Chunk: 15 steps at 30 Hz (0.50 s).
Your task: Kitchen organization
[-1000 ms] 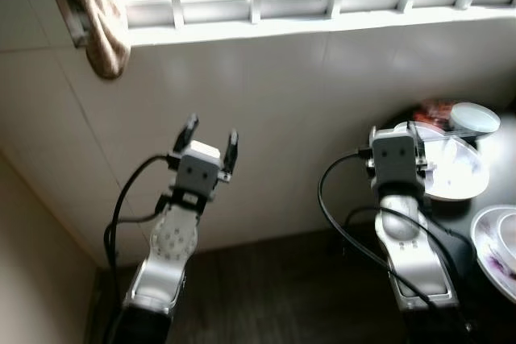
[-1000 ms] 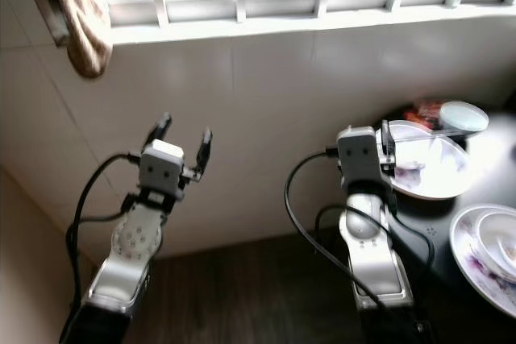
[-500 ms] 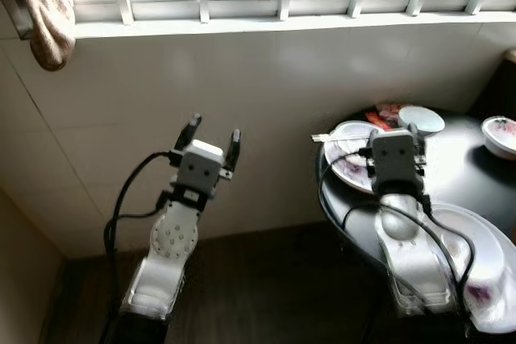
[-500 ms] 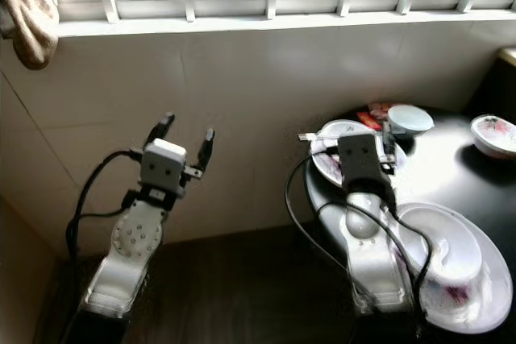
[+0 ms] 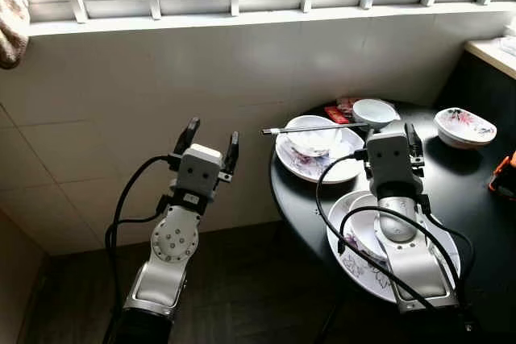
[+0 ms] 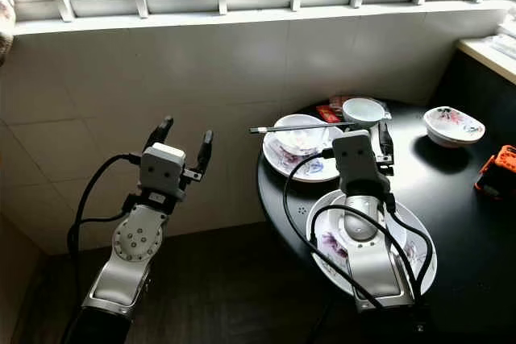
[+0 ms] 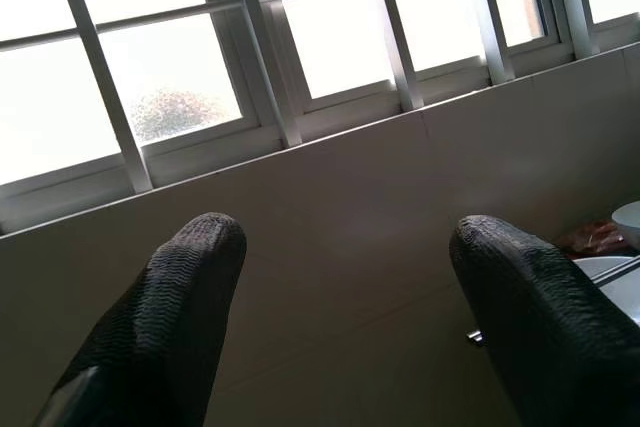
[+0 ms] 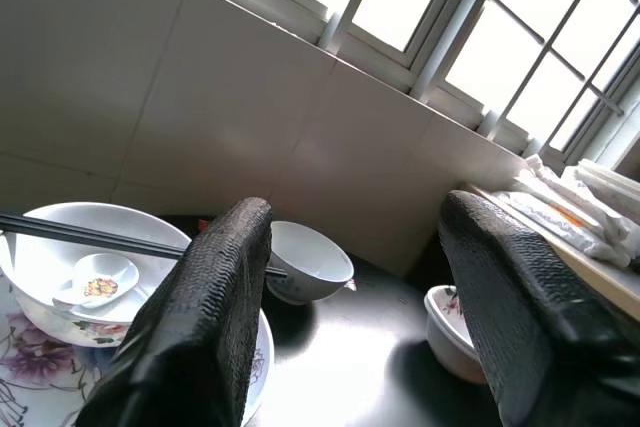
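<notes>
On the round black bench (image 5: 476, 199), seen from the head cameras, a floral plate (image 5: 302, 163) carries a white bowl (image 5: 310, 136) with chopsticks (image 5: 310, 127) laid across its rim; a small white bowl (image 5: 375, 110) stands behind it, a floral bowl (image 5: 463, 125) far right. The right end effector (image 5: 411, 136) hovers above stacked dishes (image 5: 355, 251), fingers apart. The left end effector (image 5: 210, 136), fingers apart, faces the tiled wall (image 5: 161, 70).

Along the left wrist camera, spread fingers (image 7: 180, 297) frame the wall below the window (image 7: 330, 37).

Along the right wrist camera, a spoon (image 8: 98, 278) lies inside the bowl.
</notes>
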Available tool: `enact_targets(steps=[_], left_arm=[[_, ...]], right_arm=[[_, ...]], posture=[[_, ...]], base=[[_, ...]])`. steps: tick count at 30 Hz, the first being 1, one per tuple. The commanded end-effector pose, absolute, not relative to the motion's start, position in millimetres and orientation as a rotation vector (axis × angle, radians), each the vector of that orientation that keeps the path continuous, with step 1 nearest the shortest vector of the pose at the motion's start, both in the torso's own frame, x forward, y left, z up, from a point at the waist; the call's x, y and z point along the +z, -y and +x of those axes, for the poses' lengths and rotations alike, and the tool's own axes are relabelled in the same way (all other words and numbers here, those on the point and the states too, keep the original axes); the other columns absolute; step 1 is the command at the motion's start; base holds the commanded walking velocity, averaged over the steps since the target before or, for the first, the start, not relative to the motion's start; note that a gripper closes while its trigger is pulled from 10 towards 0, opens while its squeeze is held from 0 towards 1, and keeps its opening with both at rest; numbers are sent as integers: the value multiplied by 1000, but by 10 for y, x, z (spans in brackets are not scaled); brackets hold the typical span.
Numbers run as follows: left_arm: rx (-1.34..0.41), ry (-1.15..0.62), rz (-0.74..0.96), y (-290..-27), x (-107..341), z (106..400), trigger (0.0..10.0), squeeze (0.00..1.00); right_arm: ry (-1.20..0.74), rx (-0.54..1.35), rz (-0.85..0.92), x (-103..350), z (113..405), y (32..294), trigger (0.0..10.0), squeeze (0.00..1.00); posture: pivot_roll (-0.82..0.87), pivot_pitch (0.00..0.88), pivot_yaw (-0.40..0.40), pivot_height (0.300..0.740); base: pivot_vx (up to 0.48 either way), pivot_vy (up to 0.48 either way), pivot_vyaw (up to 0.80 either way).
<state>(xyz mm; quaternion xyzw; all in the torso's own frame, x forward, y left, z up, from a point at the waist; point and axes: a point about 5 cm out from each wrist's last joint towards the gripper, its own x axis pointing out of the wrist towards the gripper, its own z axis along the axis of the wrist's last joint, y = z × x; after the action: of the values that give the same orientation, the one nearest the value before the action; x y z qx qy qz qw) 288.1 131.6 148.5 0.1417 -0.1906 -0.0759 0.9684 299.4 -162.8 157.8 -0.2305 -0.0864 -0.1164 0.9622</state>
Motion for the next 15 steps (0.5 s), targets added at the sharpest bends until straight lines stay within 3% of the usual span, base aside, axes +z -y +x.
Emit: enact_targets(steps=[1,11,15], left_arm=[[-155,378,277,-1320,1494,2890,10000,0],[-161,378,285,-1313,1484,2878,10000,0],[-151,371,288,-1343,1469,2874,10000,0]], right_arm=[[208,-241,-473,1636,2986,1622,10000,0],[191,-243,-452,1638,2962,1626,10000,0],[126,-201,-403,1669,2772,1651,10000,0]], posture=[[42,0,-35,740],[40,0,-36,740],[32,0,-40,740]], base=[[0,0,0],[0,0,0],[0,0,0]])
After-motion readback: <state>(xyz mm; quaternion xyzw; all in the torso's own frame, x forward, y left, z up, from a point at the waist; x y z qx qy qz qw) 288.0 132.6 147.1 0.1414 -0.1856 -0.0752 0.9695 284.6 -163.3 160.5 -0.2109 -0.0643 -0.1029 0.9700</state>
